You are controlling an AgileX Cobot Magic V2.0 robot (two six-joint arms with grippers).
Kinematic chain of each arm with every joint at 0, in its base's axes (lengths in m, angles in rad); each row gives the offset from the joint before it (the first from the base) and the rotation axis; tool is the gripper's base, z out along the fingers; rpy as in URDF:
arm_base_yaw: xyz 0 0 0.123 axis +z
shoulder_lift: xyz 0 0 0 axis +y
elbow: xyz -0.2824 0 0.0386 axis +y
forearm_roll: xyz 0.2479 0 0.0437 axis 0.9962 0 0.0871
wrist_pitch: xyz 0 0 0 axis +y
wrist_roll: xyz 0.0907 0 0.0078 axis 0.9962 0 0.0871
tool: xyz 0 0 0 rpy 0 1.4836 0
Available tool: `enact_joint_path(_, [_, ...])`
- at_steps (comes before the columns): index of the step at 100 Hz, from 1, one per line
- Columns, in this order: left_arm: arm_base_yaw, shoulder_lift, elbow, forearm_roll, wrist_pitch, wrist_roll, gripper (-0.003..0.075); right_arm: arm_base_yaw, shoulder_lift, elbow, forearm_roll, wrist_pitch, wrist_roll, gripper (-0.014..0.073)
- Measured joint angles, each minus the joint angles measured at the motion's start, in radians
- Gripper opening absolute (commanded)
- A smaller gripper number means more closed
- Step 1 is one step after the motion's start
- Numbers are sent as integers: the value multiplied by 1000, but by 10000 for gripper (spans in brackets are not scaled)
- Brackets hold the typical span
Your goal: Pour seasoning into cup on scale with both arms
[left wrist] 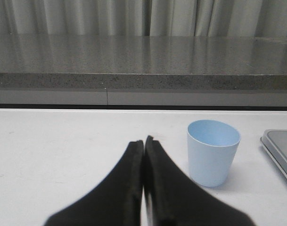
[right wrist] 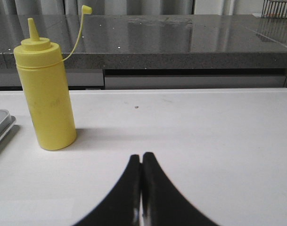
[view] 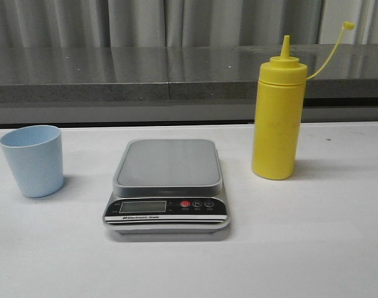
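The yellow seasoning bottle (view: pixel 277 118) stands upright on the white table, right of the scale (view: pixel 167 184), its cap strap hanging off to the right. The pale blue cup (view: pixel 33 159) stands upright and empty on the table, left of the scale. The scale's platform is bare. Neither arm shows in the front view. In the left wrist view my left gripper (left wrist: pixel 143 141) is shut and empty, with the cup (left wrist: pixel 212 151) a little ahead and to one side. In the right wrist view my right gripper (right wrist: pixel 142 157) is shut and empty, the bottle (right wrist: pixel 46 94) standing apart from it.
A grey stone counter (view: pixel 176 77) runs along the far side of the table, with curtains behind it. The scale's edge shows in the left wrist view (left wrist: pixel 280 150) and the right wrist view (right wrist: pixel 1 123).
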Motion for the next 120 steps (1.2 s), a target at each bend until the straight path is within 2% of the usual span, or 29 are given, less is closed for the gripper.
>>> enact_joint_path(74, [0, 0, -14, -30, -24, 0, -20, 0, 0, 0, 0, 0, 0, -61])
enact_joint_path(92, [0, 57, -135, -34, 60, 0, -20, 0, 0, 0, 0, 0, 0, -61])
enact_joint_path(120, [-5, 340, -388, -34, 250, 0, -20, 0, 0, 0, 0, 0, 0, -61])
